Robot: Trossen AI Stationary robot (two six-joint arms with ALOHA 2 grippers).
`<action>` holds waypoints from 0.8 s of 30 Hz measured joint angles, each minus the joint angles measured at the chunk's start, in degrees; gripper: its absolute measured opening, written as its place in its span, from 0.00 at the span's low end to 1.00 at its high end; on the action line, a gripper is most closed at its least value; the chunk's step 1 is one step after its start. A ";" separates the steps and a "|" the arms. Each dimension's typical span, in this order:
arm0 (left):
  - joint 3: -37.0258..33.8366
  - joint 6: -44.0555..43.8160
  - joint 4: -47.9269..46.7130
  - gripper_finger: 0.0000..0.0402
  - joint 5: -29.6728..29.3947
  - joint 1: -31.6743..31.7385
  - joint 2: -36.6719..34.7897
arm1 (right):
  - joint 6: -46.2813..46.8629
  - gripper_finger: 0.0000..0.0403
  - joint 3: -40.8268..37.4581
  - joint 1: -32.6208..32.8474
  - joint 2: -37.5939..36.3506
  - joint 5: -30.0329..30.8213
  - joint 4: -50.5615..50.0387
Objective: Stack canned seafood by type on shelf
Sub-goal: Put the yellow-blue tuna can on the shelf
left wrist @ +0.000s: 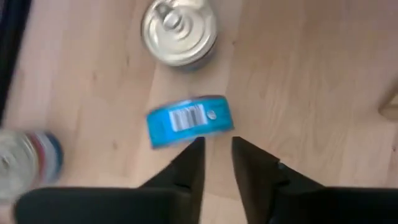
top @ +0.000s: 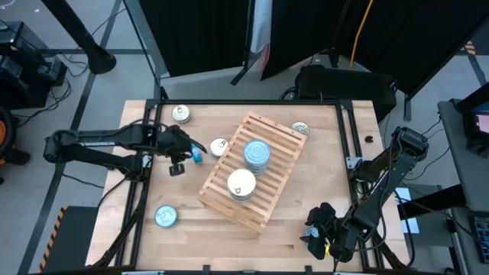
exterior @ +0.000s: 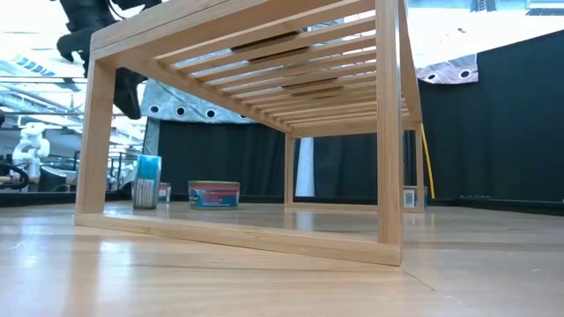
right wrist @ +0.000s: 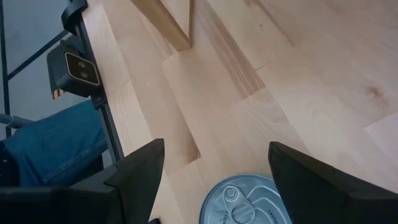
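Starting at the left of the table, a blue-topped tin (top: 166, 216) lies flat near the front edge and a silver pull-tab tin (top: 181, 114) sits near the back. Between them the left gripper (top: 186, 155) hovers over the bare wood, and just off its fingertips a blue tin on its edge (top: 197, 155) stands with its barcode showing. In the left wrist view that tipped tin (left wrist: 189, 121) sits just clear of the fingertips; the narrow gap between them holds nothing, so the jaws look freshly let go rather than clamped. Beside it lies another pull-tab tin (top: 219, 147), close to the shelf's near edge.

The shelf (top: 276, 145) lies at an angle in the middle, already carrying a blue stack (top: 257, 154) and a white-topped stack (top: 241, 184), kept apart by type. One more silver tin (top: 300, 130) rests at the shelf's back corner (on or just beside it, I cannot tell).

At the front right corner the right gripper (top: 319, 229) waits with its jaws spread wide and empty; its wrist view reveals a pull-tab tin (right wrist: 245, 200) lying between the fingers, partly hidden from above by the arm.

By my reckoning the sorting is well begun, with about half a dozen loose tins left. The low view adds little beyond the shelf's underside (exterior: 264, 53).
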 joint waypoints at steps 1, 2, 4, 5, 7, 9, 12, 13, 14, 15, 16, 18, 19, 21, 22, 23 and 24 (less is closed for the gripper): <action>0.04 2.74 0.03 0.26 0.00 0.00 -0.11 | -0.12 0.69 0.00 0.00 0.00 -0.01 0.01; 0.00 5.84 -0.19 0.30 0.00 0.00 -0.08 | -0.15 0.69 0.00 0.00 0.00 -0.03 0.02; -0.30 12.85 -0.13 0.39 -0.33 0.00 0.12 | -0.45 0.69 0.00 0.00 0.00 -0.52 0.00; -0.60 16.26 0.40 0.44 -0.75 0.00 0.35 | -0.66 0.69 0.00 0.00 0.00 -0.93 0.00; -1.26 21.95 0.58 0.52 -0.97 0.00 0.87 | -1.33 0.69 0.00 0.00 0.00 -1.19 0.00; -1.41 26.03 0.35 0.59 -1.62 0.00 1.25 | -1.67 0.69 0.00 0.00 0.00 -1.19 0.02; -1.39 30.44 1.58 0.66 -2.38 0.00 1.61 | -1.86 0.69 0.00 0.00 0.00 -1.32 0.00; -1.39 32.06 2.51 0.68 -2.37 -0.03 1.82 | -2.20 0.69 0.00 0.00 0.00 -1.34 0.02; -1.39 33.58 3.47 0.69 -2.37 -0.19 2.09 | -2.60 0.69 0.00 0.00 0.00 -1.37 0.00; -1.39 35.46 4.00 0.70 -2.38 -0.38 2.44 | -2.97 0.69 0.00 0.00 0.00 -1.40 -0.02; -1.39 37.73 4.09 0.70 -2.38 -0.55 2.93 | -3.32 0.69 0.00 0.00 0.00 -1.43 -0.01; -1.39 41.80 4.06 0.70 -2.54 -0.80 4.23 | -3.58 0.69 0.00 0.00 0.00 -1.45 -0.02; -1.39 43.16 4.07 0.71 -2.62 -0.81 5.02 | -3.58 0.69 0.00 0.00 0.00 -1.45 -0.02; -1.39 44.76 4.22 0.71 -2.75 -0.76 6.60 | -3.58 0.69 0.00 0.00 0.00 -1.45 0.00; -1.39 45.30 4.34 0.71 -2.80 -0.76 7.50 | -3.58 0.69 0.00 0.00 0.00 -1.47 0.00; -1.39 46.17 4.41 0.71 -2.80 -0.76 8.37 | -3.58 0.69 0.00 0.00 0.00 -1.49 0.00; -1.39 46.81 4.58 0.71 -2.82 -0.76 9.30 | -3.58 0.69 0.00 0.00 0.00 -1.51 0.04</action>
